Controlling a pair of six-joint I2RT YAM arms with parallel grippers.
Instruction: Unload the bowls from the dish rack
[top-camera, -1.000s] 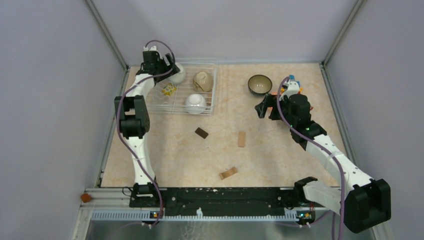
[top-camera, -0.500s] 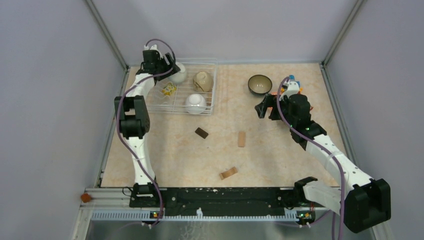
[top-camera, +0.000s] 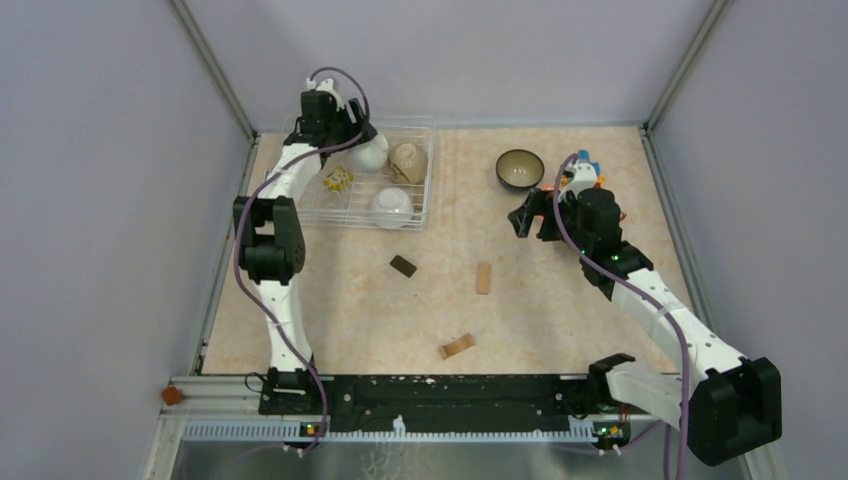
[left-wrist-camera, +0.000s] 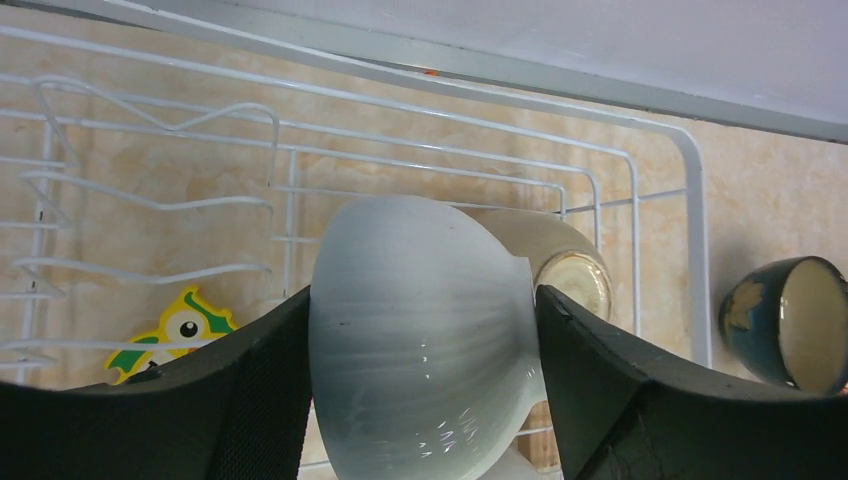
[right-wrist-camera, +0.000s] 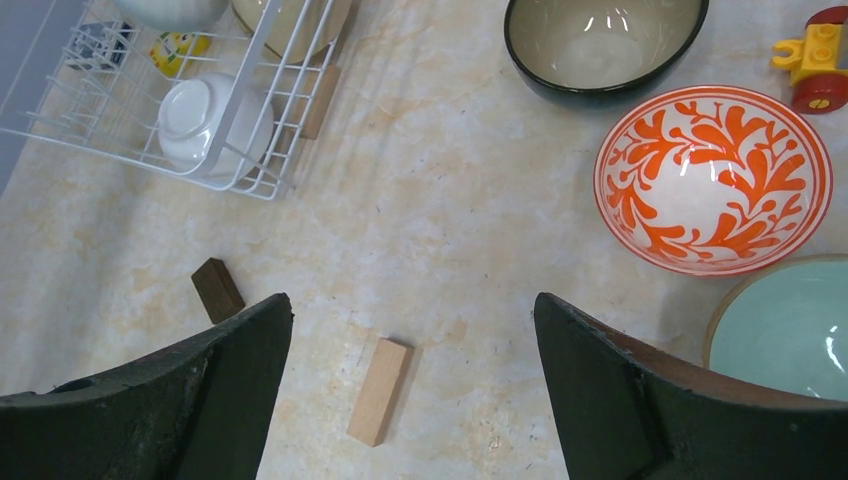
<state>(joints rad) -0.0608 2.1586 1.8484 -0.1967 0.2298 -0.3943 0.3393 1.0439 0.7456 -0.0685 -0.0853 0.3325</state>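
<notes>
Dark block (top-camera: 403, 265), pale block (top-camera: 483, 278), owl toy (left-wrist-camera: 175, 333), toy vehicle (right-wrist-camera: 815, 55)

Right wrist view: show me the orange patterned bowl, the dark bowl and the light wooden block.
orange patterned bowl (right-wrist-camera: 712, 180), right wrist view, middle of its painted inside.
dark bowl (right-wrist-camera: 605, 40), right wrist view, its pale inner floor.
light wooden block (right-wrist-camera: 379, 390), right wrist view, middle of its top face.

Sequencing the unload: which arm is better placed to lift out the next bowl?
Left: the left fingers clasp the white bowl at the dish rack; the right fingers hang open far from it.
</notes>
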